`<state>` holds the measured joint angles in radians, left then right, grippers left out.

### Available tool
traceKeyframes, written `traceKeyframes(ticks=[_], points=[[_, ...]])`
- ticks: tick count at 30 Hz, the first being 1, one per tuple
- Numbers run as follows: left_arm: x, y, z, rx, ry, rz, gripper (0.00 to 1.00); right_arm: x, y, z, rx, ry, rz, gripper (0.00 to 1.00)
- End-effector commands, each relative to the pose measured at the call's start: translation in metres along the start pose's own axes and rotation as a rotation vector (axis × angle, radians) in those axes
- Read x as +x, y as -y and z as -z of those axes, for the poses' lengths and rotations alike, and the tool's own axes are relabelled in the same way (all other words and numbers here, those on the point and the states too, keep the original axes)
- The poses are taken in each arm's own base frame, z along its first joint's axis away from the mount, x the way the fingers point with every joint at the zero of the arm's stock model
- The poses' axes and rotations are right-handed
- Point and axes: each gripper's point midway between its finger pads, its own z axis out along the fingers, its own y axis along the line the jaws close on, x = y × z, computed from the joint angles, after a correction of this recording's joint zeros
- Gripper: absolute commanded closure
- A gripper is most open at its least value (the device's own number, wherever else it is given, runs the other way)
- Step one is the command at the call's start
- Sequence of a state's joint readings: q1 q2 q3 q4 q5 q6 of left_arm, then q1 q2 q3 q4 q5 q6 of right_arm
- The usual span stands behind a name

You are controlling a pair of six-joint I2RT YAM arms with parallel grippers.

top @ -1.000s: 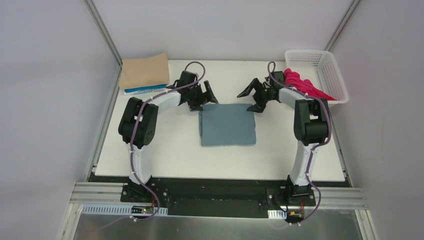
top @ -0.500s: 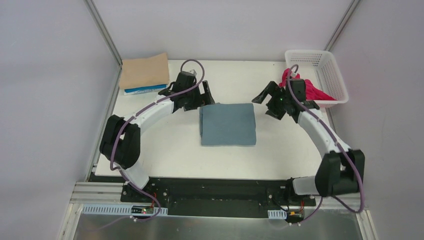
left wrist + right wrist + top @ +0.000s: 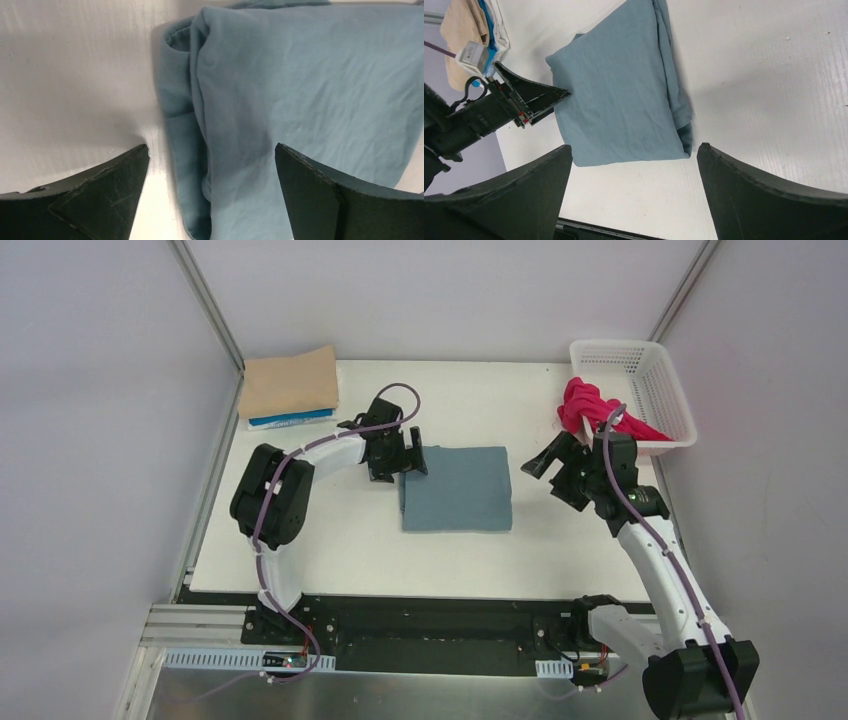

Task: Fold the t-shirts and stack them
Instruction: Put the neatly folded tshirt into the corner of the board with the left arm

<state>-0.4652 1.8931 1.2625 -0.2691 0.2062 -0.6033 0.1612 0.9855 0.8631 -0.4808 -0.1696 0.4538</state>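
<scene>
My left gripper [image 3: 408,454] and right gripper [image 3: 546,478] gape wide, empty. The teal tee [image 3: 456,490], folded mid-table, looks soft and floppy; I'd pinch all layers at its left edge.

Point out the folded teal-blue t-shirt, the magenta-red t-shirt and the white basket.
teal-blue t-shirt [image 3: 457,489]: top external view, middle of its folded upper face.
magenta-red t-shirt [image 3: 584,402]: top external view, the bunched part spilling over the basket's left side.
white basket [image 3: 612,344]: top external view, its far rim.

Mid-table, teal t-shirt [image 3: 456,490]; left end effector [image 3: 408,466] (jaws spread) at its corner.
</scene>
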Motion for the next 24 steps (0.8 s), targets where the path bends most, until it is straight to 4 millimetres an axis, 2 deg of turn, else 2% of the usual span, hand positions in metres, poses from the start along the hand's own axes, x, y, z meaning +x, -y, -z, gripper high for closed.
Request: traceKeyframes(ticks=[1, 4, 8, 12, 17, 19, 21, 24], points=[[0.012, -0.017, -0.013, -0.076, -0.036, -0.004, 0.07, 0.005, -0.005, 0.016, -0.039, 0.000, 0.023, 0.00], [0.019, -0.016, -0.018, -0.087, -0.049, -0.023, 0.19, 0.004, -0.005, 0.021, -0.039, 0.017, 0.025, 0.00], [0.032, -0.014, -0.027, -0.113, -0.068, -0.045, 0.24, 0.004, -0.002, 0.022, -0.029, 0.025, 0.033, 0.00], [0.042, -0.014, -0.040, -0.151, -0.080, -0.065, 0.34, 0.005, 0.001, 0.021, -0.018, 0.022, 0.040, 0.00], [0.042, -0.032, -0.048, -0.326, -0.034, -0.100, 0.63, 0.005, 0.006, 0.021, 0.003, 0.030, 0.047, 0.00], [0.039, -0.037, -0.048, -0.383, -0.017, -0.120, 0.79, 0.004, 0.009, 0.022, 0.012, 0.041, 0.054, 0.00], [0.035, -0.040, -0.049, -0.421, -0.005, -0.137, 1.00, 0.002, 0.011, 0.023, 0.022, 0.053, 0.061, 0.00], [0.021, -0.038, -0.044, -0.451, 0.024, -0.168, 1.00, -0.001, 0.014, 0.023, 0.038, 0.069, 0.073, 0.00]])
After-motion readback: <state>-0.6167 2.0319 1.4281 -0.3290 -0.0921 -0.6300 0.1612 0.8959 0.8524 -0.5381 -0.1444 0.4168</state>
